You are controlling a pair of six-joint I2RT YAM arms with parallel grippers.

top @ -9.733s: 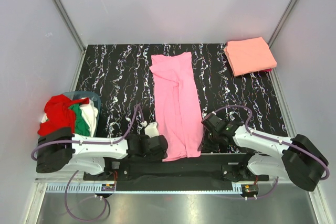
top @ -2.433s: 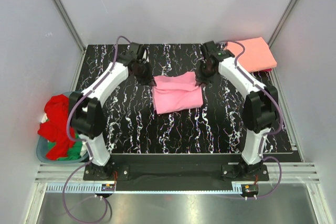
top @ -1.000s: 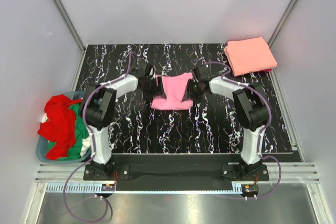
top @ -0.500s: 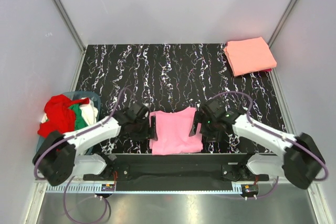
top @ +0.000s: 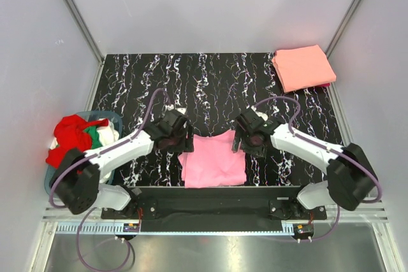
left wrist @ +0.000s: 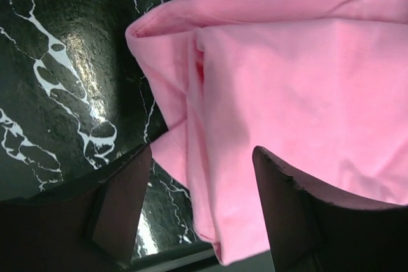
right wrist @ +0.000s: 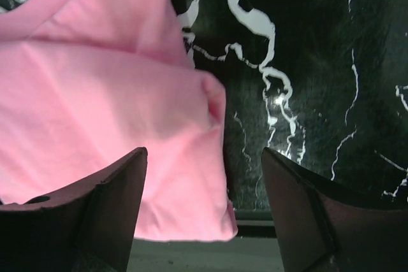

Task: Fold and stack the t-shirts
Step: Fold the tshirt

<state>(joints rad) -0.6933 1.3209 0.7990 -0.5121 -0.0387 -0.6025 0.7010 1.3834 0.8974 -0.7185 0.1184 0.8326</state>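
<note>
On the table [top: 210, 81], the pink t-shirt [top: 213, 165], folded small, now lies at the near edge, centre, pulled back from mid-table a second ago. The salmon-orange t-shirt [top: 303, 67] is unmoved at the far right corner. Both the left gripper [left wrist: 201, 154] and right gripper [right wrist: 204, 151] are spread wide, holding nothing, over the pink one's far corners. The fold looks done; stacking it on the pile is still to do.

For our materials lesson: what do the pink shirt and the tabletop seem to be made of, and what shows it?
Pink shirt: soft matte cloth, likely cotton knit; it creases, folds and has a stitched hem. Tabletop: hard glossy black with white veins, marble or a printed imitation; light glints off it.
</note>
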